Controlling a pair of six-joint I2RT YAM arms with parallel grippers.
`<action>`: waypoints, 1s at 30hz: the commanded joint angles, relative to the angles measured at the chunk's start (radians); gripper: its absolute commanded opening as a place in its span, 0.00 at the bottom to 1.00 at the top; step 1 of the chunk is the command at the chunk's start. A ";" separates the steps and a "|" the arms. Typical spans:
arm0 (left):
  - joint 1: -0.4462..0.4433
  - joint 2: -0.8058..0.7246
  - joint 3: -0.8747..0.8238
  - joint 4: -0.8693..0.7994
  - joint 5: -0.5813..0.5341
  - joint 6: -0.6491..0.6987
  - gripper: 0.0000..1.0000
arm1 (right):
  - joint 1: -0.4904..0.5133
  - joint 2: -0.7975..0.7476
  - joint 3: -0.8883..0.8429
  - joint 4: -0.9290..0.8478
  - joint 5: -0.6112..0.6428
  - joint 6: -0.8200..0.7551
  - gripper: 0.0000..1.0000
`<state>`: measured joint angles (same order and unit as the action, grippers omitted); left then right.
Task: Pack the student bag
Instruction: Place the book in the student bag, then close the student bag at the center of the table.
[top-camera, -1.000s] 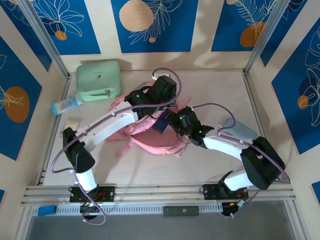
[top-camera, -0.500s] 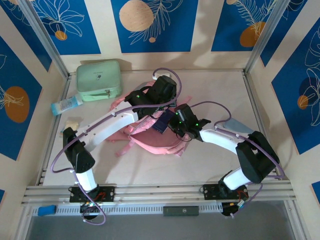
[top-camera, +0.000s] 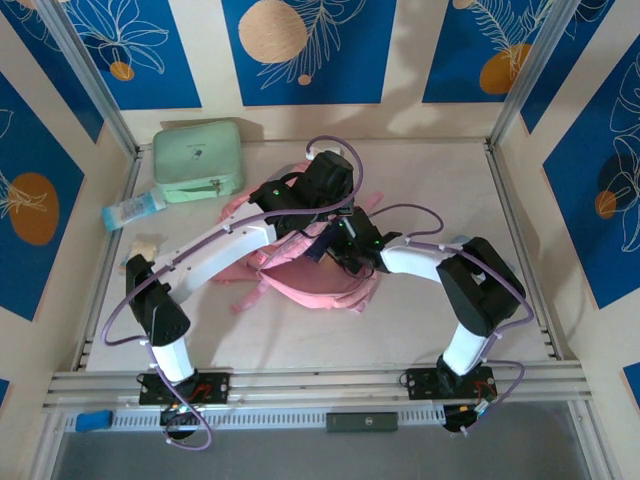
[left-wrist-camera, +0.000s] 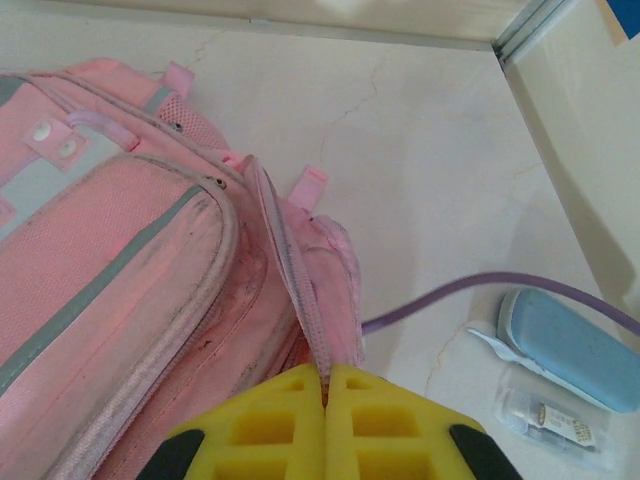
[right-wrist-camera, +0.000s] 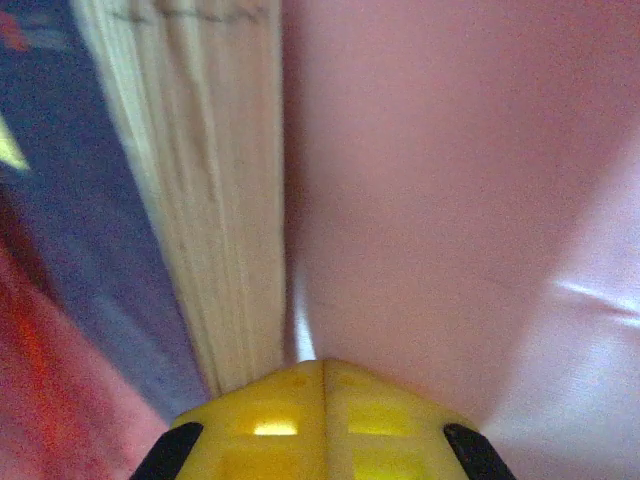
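Midway through loading, judging by the layout. On the pale table (top-camera: 430, 180), at its centre, lying flat with front pockets up: the student bag (top-camera: 300, 285), soft and pink. Well apart at the far left, a mint green zip case (top-camera: 198, 160), not involved.

Pinched at the zip edge of the main opening by the left gripper (left-wrist-camera: 327, 375), yellow pads pressed together on the fabric lip and lifting it into a mouth. Reaching in from the right, the right gripper (right-wrist-camera: 322, 365), pads closed tight against each other, pink lining alongside. Just left of those pads, a dark blue book (right-wrist-camera: 215, 200), page edges toward the wrist camera. Cannot tell whether pinched by a thin corner or merely nudged; looks more like nudging with closed tips. Off to the right on the table, a light blue hard case (left-wrist-camera: 570, 345).

Next, probably: push the book deeper along the lining until fully past the zip, holding the lip up meanwhile, then back out straight so as not to drag it along. Soft fabric, so likely to sag and catch corners once let go.

Long axis of the bag roughly left to right with a slight skew, as far as can be judged under the arms; mouth toward the near side, loose straps toward the near left.
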<state>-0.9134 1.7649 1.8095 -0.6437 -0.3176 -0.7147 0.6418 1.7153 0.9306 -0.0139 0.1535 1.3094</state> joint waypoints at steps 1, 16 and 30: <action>-0.002 -0.022 0.018 0.122 0.034 -0.029 0.00 | 0.024 0.017 0.069 0.128 -0.028 -0.041 0.00; 0.002 -0.056 -0.108 0.159 0.084 -0.026 0.08 | -0.134 -0.440 -0.267 -0.061 -0.101 -0.167 0.14; 0.079 -0.481 -0.728 0.285 0.239 -0.117 0.65 | -0.260 -0.791 -0.148 -0.650 -0.109 -0.467 0.26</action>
<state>-0.8944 1.3998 1.1896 -0.3714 -0.0380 -0.7639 0.3206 0.9020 0.7300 -0.5274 0.0830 0.9382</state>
